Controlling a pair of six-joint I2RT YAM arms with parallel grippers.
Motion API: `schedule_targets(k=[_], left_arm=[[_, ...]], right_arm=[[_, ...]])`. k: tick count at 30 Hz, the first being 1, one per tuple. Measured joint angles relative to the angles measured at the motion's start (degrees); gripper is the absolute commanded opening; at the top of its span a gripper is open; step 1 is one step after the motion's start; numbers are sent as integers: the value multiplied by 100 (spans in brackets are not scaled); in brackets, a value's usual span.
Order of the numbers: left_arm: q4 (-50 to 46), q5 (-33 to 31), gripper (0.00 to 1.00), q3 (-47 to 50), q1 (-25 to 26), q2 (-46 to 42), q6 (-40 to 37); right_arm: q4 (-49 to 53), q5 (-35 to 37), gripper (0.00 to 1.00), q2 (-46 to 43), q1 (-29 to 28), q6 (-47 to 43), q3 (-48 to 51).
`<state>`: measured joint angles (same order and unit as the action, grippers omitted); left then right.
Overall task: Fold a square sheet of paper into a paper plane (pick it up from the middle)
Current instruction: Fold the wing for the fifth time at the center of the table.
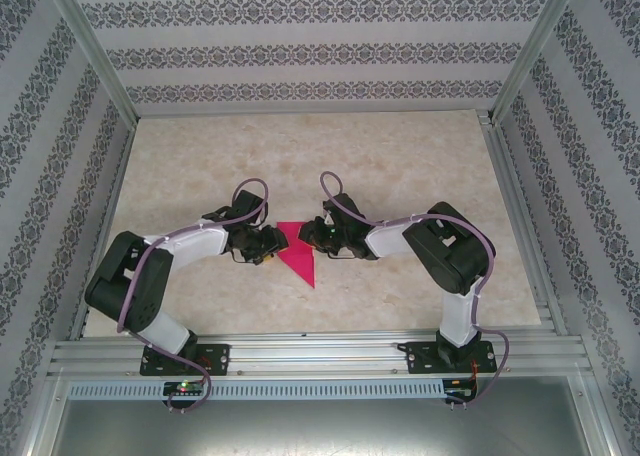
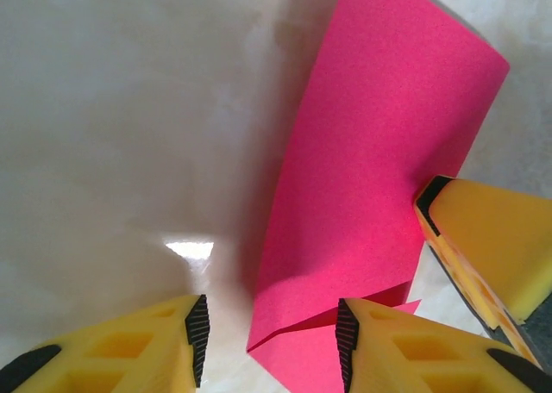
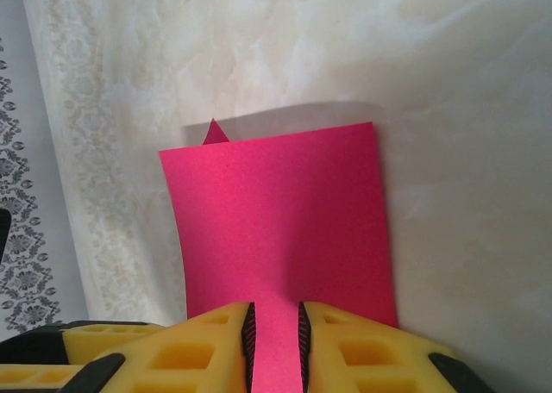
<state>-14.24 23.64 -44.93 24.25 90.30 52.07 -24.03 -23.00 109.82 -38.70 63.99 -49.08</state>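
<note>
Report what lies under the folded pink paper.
Beneath the square sheet of paper, the beige table shows around its edges, and a lower pink layer's tip pokes out. The surface directly underneath is hidden.

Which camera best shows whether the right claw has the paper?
Right wrist: the paper runs up between the pads of the right claw, which aren't closed on it. Left wrist shows its folded flap, with what looks like a right-claw finger against its side. Top external gives a small pink triangle between the arms.

Both arms bend inward, wrists nearly meeting; left gripper (image 2: 269, 328) gapes (jaws well apart), right gripper (image 3: 276, 324) sits part open over the paper (image 3: 276, 221).
</note>
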Motion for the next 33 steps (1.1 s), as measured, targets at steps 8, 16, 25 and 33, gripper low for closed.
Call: schedule_targets(k=[8,16,25,33], left_arm=[[192,236,41,-66,-114,297,7],[599,645,41,-76,-299,490,13],[723,1327,41,-149,-564,726,48],[1108,1648,38,-332,-623,1032,26]], right_arm=[[-35,-116,23,26,35,15,4],[-70,-243,23,52,74,11,2],[-52,-431,23,92,138,-116,-31],[-4,-603,23,125,149,-236,-81]])
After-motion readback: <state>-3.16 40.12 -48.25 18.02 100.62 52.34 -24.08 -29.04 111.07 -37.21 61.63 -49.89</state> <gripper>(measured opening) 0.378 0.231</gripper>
